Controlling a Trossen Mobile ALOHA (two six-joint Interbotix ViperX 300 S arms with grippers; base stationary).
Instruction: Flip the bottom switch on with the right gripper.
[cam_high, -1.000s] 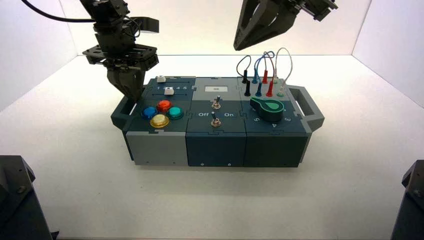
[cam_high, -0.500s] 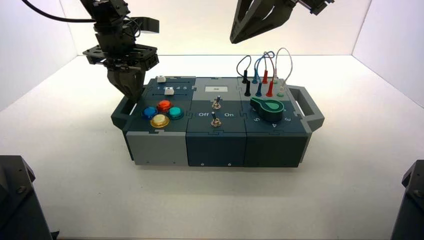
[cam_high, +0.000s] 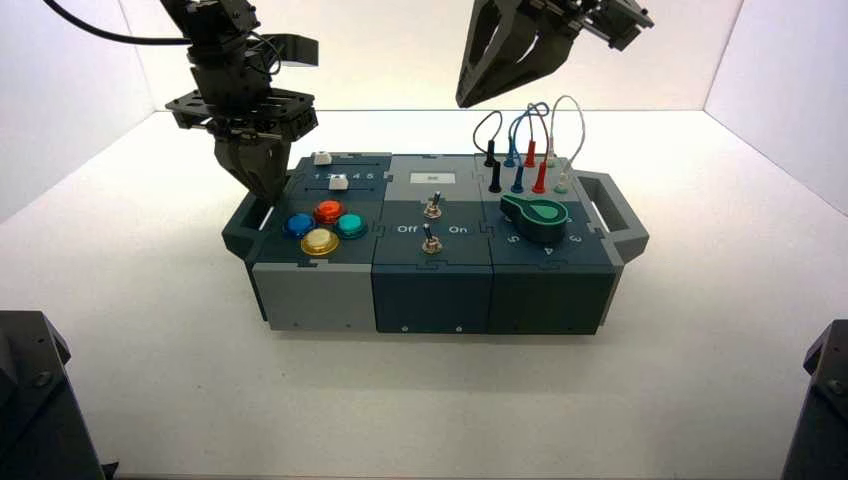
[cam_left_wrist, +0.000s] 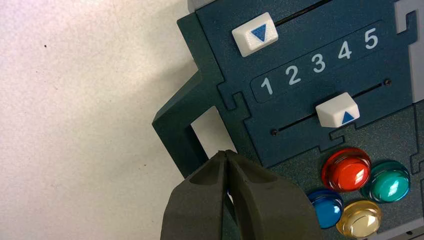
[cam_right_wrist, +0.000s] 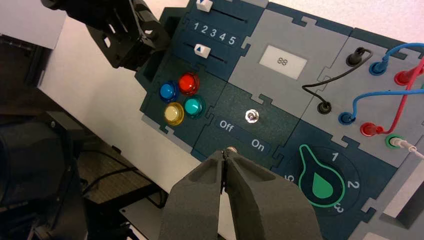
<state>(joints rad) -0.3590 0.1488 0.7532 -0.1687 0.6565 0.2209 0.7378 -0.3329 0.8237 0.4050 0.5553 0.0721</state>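
Observation:
The bottom switch (cam_high: 431, 241) is a small silver toggle between the white "Off" and "On" lettering at the front middle of the box (cam_high: 430, 290). In the right wrist view only its tip (cam_right_wrist: 231, 149) shows, just past my fingertips. My right gripper (cam_high: 461, 100) hangs shut and empty high above the box's middle back; it also shows in the right wrist view (cam_right_wrist: 224, 154). My left gripper (cam_high: 265, 190) is shut and empty over the box's left handle (cam_left_wrist: 181, 125), and shows in the left wrist view (cam_left_wrist: 226, 153).
A second, unlettered toggle (cam_right_wrist: 251, 116) stands behind the bottom switch. Four coloured buttons (cam_high: 322, 226) and two white sliders (cam_left_wrist: 338, 110) lie on the left. A green knob (cam_high: 537, 216) and plugged wires (cam_high: 525, 140) are on the right. A display (cam_right_wrist: 282, 61) reads 88.
My right gripper has shifted a little to the left above the box and turned slightly. The left gripper and the switch have not moved.

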